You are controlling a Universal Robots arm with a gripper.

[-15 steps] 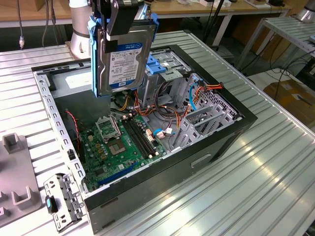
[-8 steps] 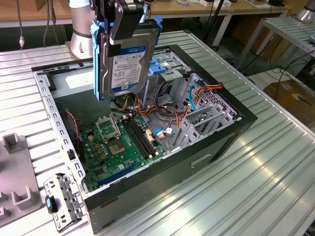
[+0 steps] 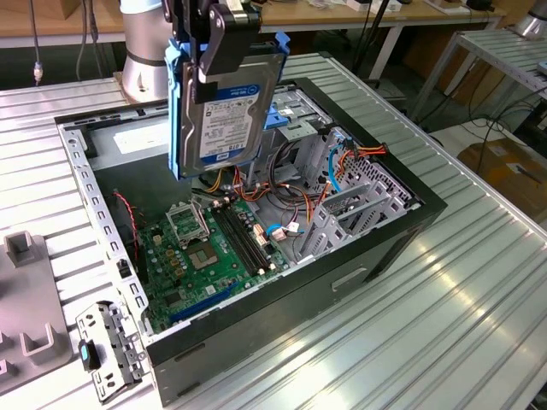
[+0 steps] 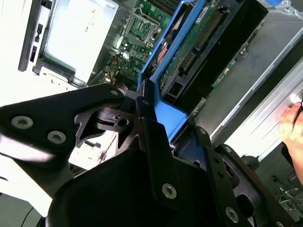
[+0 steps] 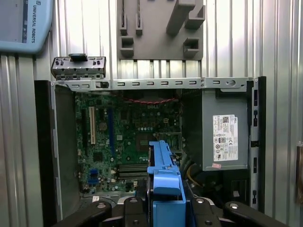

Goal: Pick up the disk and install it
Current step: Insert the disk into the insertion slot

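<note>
The disk (image 3: 229,115) is held on edge, clamped by its upper blue rail in the gripper (image 3: 214,51), whose fingers (image 4: 154,142) are pressed on either side of it. It is suspended above the open interior of the computer case (image 3: 376,248), over the motherboard (image 3: 205,252) inside, and is not touching the case
</note>
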